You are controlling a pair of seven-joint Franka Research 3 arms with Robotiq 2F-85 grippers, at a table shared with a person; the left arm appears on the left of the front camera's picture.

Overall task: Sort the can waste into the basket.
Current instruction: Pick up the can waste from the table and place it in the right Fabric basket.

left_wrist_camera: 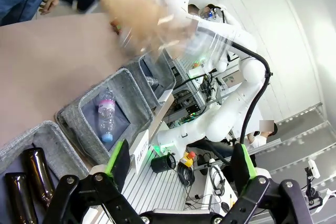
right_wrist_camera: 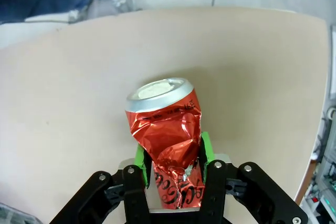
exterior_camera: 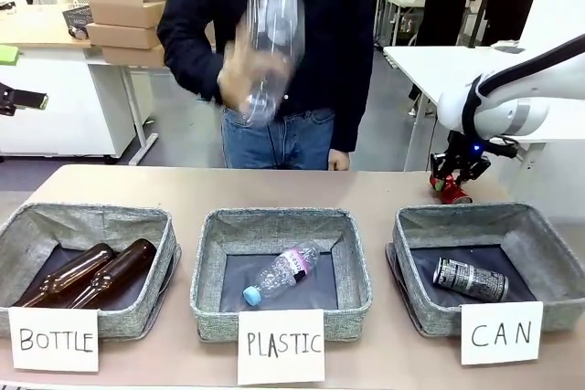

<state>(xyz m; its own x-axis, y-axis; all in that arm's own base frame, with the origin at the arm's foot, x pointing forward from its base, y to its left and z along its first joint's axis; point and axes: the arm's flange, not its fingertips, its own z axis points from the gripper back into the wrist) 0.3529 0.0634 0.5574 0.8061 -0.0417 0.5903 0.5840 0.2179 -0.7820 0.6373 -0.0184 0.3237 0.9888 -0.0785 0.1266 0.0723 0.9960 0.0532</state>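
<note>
Here the table (exterior_camera: pixel 183 184) carries three baskets; the CAN basket (exterior_camera: pixel 548 253) on my right holds the dark grey can (exterior_camera: pixel 470 279). Behind it, my right pincer (right_wrist_camera: pixel 170 163) is clamped on the dented red can (right_wrist_camera: pixel 169 140). My left pincer (left_wrist_camera: pixel 178 163) stands apart, holding nothing.

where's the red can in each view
front view: red can at far right on the table, behind the CAN basket, in the right pincer.
left wrist view: I can't make it out.
right wrist view: red can centre, dented, clamped between green pads.
shared landmark: the tan table.
</note>
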